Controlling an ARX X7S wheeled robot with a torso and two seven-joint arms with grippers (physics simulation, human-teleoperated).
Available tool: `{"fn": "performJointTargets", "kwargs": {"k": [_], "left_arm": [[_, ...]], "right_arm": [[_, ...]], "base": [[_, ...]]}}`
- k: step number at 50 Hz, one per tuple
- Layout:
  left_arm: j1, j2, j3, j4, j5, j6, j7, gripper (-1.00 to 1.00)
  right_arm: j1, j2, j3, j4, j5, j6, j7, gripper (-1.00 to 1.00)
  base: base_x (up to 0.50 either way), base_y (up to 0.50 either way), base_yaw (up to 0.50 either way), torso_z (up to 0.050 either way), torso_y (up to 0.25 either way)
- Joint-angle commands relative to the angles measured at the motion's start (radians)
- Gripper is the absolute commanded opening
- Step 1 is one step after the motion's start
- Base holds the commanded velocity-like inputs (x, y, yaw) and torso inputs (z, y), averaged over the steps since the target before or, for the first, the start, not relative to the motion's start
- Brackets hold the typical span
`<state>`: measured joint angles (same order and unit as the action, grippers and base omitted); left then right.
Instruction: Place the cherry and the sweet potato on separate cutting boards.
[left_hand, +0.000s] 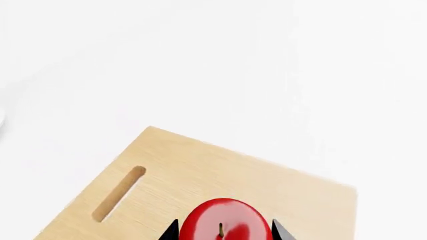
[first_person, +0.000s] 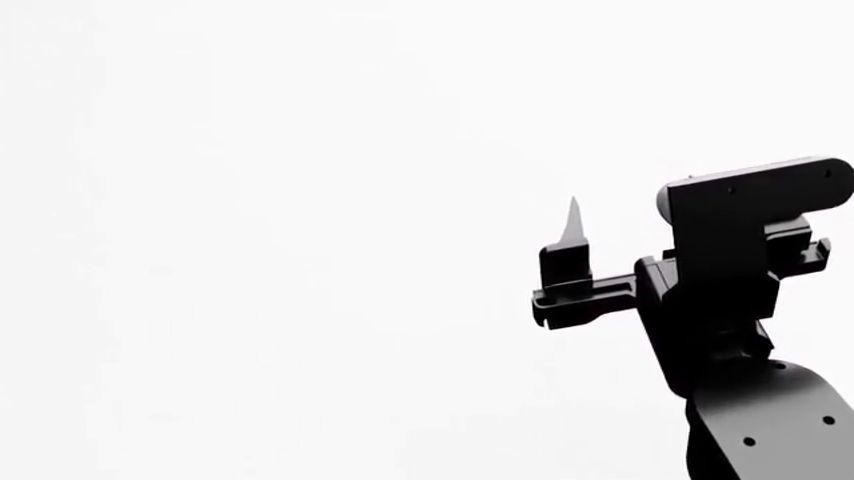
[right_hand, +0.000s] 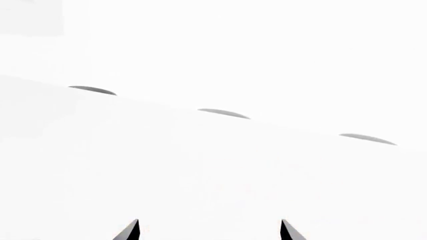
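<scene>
Left pincer (left_hand: 223, 234) pinched the cherry (left_hand: 225, 219), one black fingertip (left_hand: 172, 231) on either side, stem facing the camera. Cherry sat low centre of the left wrist frame, over the cutting board (left_hand: 200, 175), slot handle (left_hand: 119, 193) at lower left; contact with the board unclear. White surface (left_hand: 267, 65) beyond. My right pincer (right_hand: 210, 231) stood spread, nothing between its tips. Sweet potato unseen.

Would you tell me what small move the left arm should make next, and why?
Probably lower a little and open: the left gripper holds the cherry between its fingertips, over the cutting board; whether it touches the board is unclear.
</scene>
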<state>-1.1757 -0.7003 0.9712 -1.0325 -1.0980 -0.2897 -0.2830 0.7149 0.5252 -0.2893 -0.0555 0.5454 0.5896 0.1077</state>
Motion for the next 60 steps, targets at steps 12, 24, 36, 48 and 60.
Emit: {"fn": "performJointTargets", "kwargs": {"k": [12, 24, 36, 48, 60], "left_arm": [[0.006, -0.003, 0.003, 0.014, -0.009, -0.008, 0.004, 1.0], [-0.004, -0.079, -0.004, 0.187, -0.018, -0.04, -0.072, 1.0], [-0.031, -0.2, -0.04, 0.482, -0.065, -0.093, -0.181, 1.0], [-0.198, -0.252, -0.074, 0.753, -0.119, -0.219, -0.199, 1.0], [-0.295, -0.192, -0.08, 0.84, -0.153, -0.276, -0.138, 1.0]], "right_arm": [[-0.012, 0.01, 0.007, -0.013, 0.011, 0.002, 0.002, 1.0], [0.02, 0.003, -0.008, 0.004, 0.008, 0.006, -0.012, 1.0], [0.033, 0.009, 0.0, -0.007, 0.016, 0.016, -0.006, 1.0], [0.105, 0.009, -0.009, -0.001, 0.015, 0.051, -0.008, 1.0], [0.116, 0.004, 0.007, -0.002, 0.037, 0.046, -0.017, 1.0]], "base": [[0.0, 0.0, 0.0, 0.0, 0.0], [0.0, 0.0, 0.0, 0.0, 0.0], [0.0, 0.0, 0.0, 0.0, 0.0], [0.0, 0.0, 0.0, 0.0, 0.0], [0.0, 0.0, 0.0, 0.0, 0.0]]}}
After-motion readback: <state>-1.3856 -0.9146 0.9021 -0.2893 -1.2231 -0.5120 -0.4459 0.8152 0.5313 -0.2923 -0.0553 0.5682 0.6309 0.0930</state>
